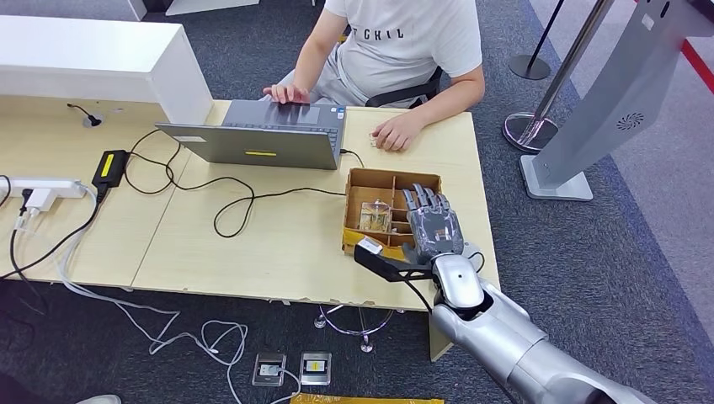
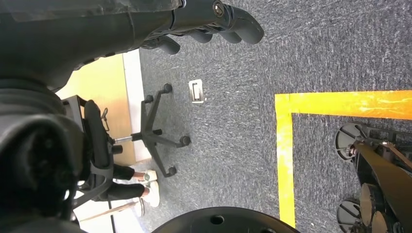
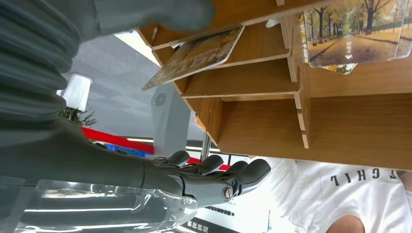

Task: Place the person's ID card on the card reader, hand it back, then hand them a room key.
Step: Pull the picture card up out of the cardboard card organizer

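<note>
1. Silver right arm reaches up from the lower right of the head view across the desk's near edge, forearm angled toward the wooden box [image 1: 390, 178] on the tan desk [image 1: 278, 244].
2. The right hand [image 1: 434, 220] lies flat, back upward, over the right-hand side of the compartmented box, fingers stretched forward and slightly apart toward the person [image 1: 404, 42].
3. In the right wrist view the fingers [image 3: 228, 174] extend straight out with nothing between them; the thick thumb [image 3: 145, 14] sits close by a card [image 3: 197, 54] that leans tilted in a compartment, but whether it touches or pinches that card cannot be told.
4. More cards printed with an autumn tree avenue [image 3: 357, 31] stand in a neighbouring compartment; the head view shows cards [image 1: 375, 217] in the box's left section, just left of the hand.
5. The left hand [image 2: 214, 22] hangs above grey carpet [image 2: 316, 53], fingers curled loosely inward and holding nothing.
6. The seated person in a white T-shirt has one hand on a grey laptop [image 1: 265, 135] and the other hand [image 1: 394, 133] resting on the desk beyond the box.
</note>
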